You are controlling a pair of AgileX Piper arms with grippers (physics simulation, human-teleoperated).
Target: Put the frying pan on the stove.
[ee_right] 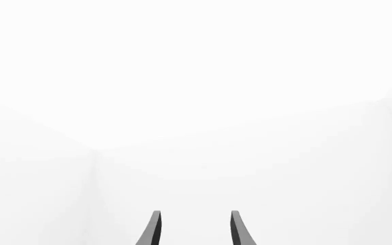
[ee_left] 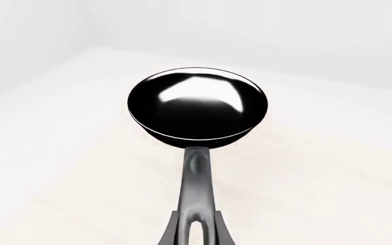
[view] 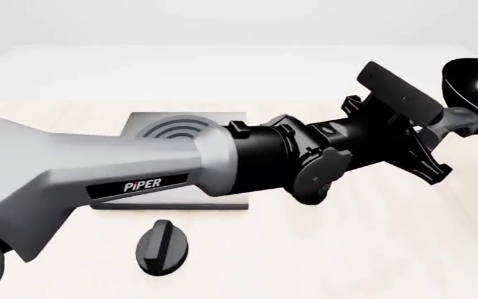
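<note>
The glossy black frying pan fills the middle of the left wrist view, its long dark grey handle running back between my fingers. My left gripper is shut on the handle near its loop end. In the front view the left arm reaches across to the far right, where the gripper holds the pan raised above the table at the frame's right edge. The grey stove, with dark rings, lies at centre left, partly hidden behind the arm. My right gripper is open and empty, facing blank white.
A small black oval knob lies on the pale wooden table just in front of the stove. The right arm does not show in the front view.
</note>
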